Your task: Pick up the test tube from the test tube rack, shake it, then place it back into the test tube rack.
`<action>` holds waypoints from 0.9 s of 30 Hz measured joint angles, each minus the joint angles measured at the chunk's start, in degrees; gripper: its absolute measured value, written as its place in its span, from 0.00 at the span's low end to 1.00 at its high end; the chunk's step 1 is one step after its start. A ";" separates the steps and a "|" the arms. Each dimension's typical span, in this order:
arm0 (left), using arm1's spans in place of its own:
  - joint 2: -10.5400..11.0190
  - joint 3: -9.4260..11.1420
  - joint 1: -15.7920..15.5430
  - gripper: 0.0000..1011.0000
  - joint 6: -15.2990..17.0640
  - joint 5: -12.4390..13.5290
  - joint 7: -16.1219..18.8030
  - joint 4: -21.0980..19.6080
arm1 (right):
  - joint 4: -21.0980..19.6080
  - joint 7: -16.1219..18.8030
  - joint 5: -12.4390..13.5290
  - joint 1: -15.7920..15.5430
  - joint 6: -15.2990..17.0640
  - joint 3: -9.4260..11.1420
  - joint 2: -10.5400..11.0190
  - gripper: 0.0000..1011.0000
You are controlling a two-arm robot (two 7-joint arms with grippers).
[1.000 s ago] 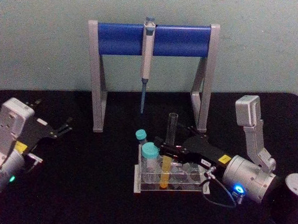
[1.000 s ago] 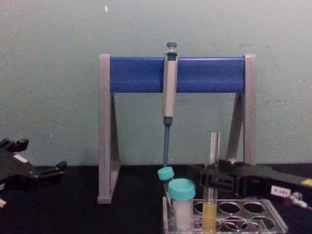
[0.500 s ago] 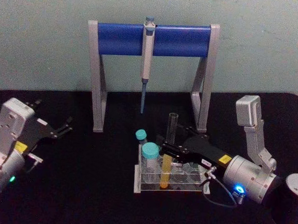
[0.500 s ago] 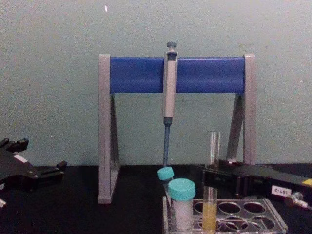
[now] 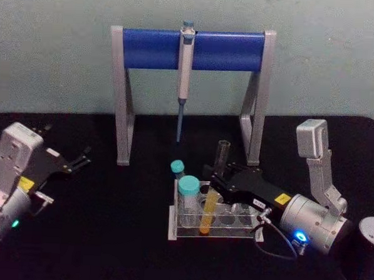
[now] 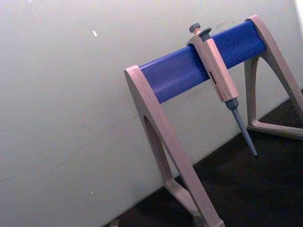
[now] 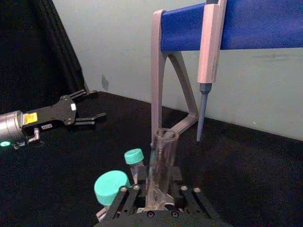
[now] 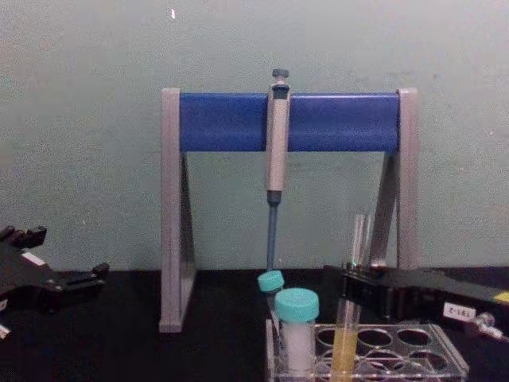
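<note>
test tube (image 5: 208, 210): clear, yellow-orange liquid low, tilted, foot in rack | test tube rack (image 5: 232, 234): clear, flat

- test tube (image 5: 209, 207): clear glass, yellow-orange liquid in its lower part
- test tube rack (image 5: 232, 236): clear, colourless
- vials (image 5: 188, 188): white, teal caps
- pipette stand (image 5: 154, 48): grey legs, blue bar
- worktop (image 5: 119, 237): black
- wall (image 5: 53, 58): pale green

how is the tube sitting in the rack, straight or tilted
Tilted. The tube stands in a rack hole, top leaning right, right gripper clamping its middle. Left gripper parked far left.

Right pincer (image 5: 215, 183) grips tilted test tube (image 5: 208, 209) in rack (image 5: 227, 234)
</note>
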 joint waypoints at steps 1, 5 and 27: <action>0.00 0.00 0.00 0.99 0.00 0.00 0.00 0.00 | 0.00 0.00 0.00 0.00 0.00 0.00 0.00 0.30; 0.00 0.00 0.00 0.99 0.00 0.00 0.00 0.00 | 0.00 0.01 0.01 0.00 0.00 0.00 0.00 0.23; 0.00 0.00 0.00 0.99 0.00 0.00 0.00 0.00 | -1.09 0.22 -1.30 -0.39 -1.57 -0.38 0.62 0.23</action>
